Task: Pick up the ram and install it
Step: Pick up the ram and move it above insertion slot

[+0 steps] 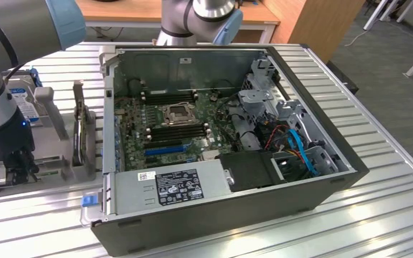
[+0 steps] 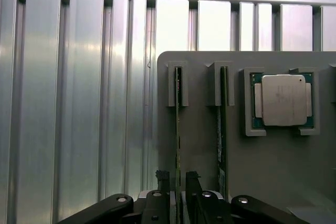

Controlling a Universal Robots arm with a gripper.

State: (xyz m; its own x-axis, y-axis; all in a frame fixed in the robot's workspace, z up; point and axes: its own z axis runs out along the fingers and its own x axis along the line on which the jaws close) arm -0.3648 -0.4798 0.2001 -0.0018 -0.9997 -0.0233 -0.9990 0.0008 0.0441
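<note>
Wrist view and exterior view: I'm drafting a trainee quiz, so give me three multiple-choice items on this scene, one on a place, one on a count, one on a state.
1. Where is the hand?
A inside the computer case
B at the grey holder with the ram sticks
C lifted well clear of everything

2. How many ram sticks stand in the grey holder?
A one
B two
C four

3. How is the computer case?
A lying with its side open, motherboard bare
B closed by a panel
C standing upright, shut

Answers:
1 B, the hand sits low over the grey holder, in line with one stick.
2 B, two ram sticks stand on edge in their slots.
3 A, the motherboard shows inside the open case.
</note>
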